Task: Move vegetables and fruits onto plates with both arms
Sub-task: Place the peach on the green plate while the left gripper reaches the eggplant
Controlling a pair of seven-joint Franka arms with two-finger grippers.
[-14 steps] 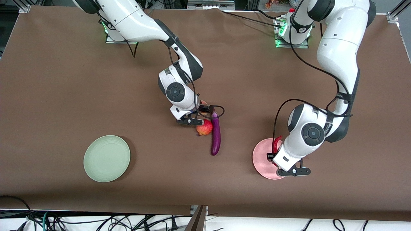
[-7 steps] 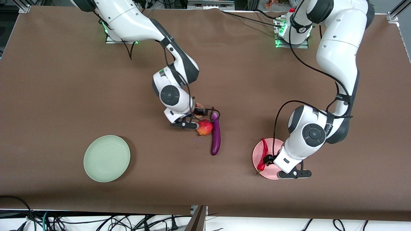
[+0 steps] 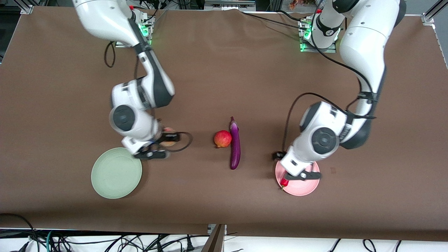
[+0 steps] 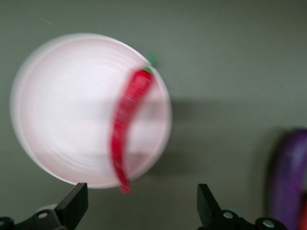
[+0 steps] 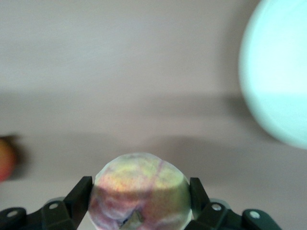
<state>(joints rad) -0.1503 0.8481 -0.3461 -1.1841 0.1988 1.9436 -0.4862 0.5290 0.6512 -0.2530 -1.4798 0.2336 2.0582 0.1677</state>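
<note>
Right hand (image 5: 139, 211) pinches the round, probably bruise-prone peach (image 5: 140, 191) across its middle at the green plate's (image 3: 116, 173) two o'clock; left hand (image 4: 139, 211) gapes empty above the pink plate (image 4: 72, 110).

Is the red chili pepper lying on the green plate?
No, the red chili pepper lies on the pink plate, under the open left claw.

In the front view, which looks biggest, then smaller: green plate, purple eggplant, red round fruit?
1. green plate, widest by far.
2. eggplant, long but thin.
3. red round fruit, smallest.
</note>
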